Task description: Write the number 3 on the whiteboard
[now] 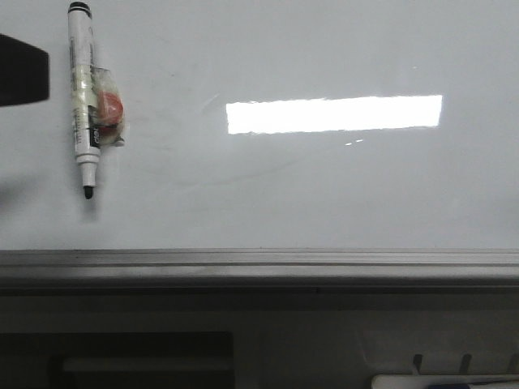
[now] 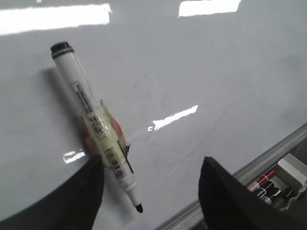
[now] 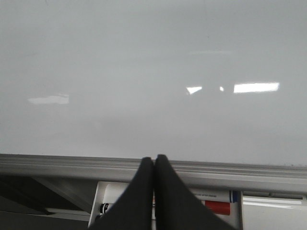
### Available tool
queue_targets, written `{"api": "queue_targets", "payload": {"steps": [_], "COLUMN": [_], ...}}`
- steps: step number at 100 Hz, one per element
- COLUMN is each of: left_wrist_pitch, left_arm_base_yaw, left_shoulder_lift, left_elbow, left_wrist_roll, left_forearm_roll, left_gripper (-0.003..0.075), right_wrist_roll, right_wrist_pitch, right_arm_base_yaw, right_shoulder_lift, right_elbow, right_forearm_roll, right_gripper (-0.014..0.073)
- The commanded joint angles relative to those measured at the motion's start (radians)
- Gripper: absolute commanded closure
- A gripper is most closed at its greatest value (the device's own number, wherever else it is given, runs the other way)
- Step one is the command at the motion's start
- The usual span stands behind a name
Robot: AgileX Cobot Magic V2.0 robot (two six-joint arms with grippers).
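Note:
The whiteboard (image 1: 324,194) fills the front view, with a bright rectangular glare and faint grey smudges. No black drawn number 3 shows on it in any view. A white marker (image 1: 83,97) with a black uncapped tip lies against the board at the left, with a red disc taped to its barrel. In the left wrist view my left gripper (image 2: 151,191) is open, and one finger (image 2: 84,196) is right beside the lower barrel of the marker (image 2: 91,124). My right gripper (image 3: 154,160) is shut and empty, in front of the whiteboard's grey bottom rail (image 3: 72,165).
The grey rail (image 1: 259,263) runs along the board's lower edge. Below it a white tray (image 3: 216,203) holds several markers; it also shows in the left wrist view (image 2: 278,184). A dark part of my left arm (image 1: 20,74) shows at the left edge.

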Motion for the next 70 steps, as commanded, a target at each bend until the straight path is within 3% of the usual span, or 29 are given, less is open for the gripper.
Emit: {"api": "queue_targets", "payload": {"steps": [1,43,70], "left_wrist_pitch": [-0.109,-0.197,-0.201], "left_arm_base_yaw": [-0.04,-0.06,-0.06], "left_shoulder_lift": [0.049,0.223,0.279], "left_elbow": [-0.04,-0.107,-0.141], "left_wrist_roll": [-0.004,-0.006,-0.006], "left_forearm_roll": [-0.071,-0.247,-0.255], "left_gripper": [0.0279,0.0255,0.0255], "right_wrist_roll": [-0.013,-0.013,-0.013], "right_wrist_pitch": [-0.07,-0.074,-0.093], "right_arm_base_yaw": [-0.004,-0.002,-0.002], "right_shoulder_lift": [0.018,0.018,0.016], "right_elbow": [-0.038,-0.038,-0.038], "right_forearm_roll": [0.006,0.006,0.006], "right_gripper": [0.0655,0.0655,0.0655]}}
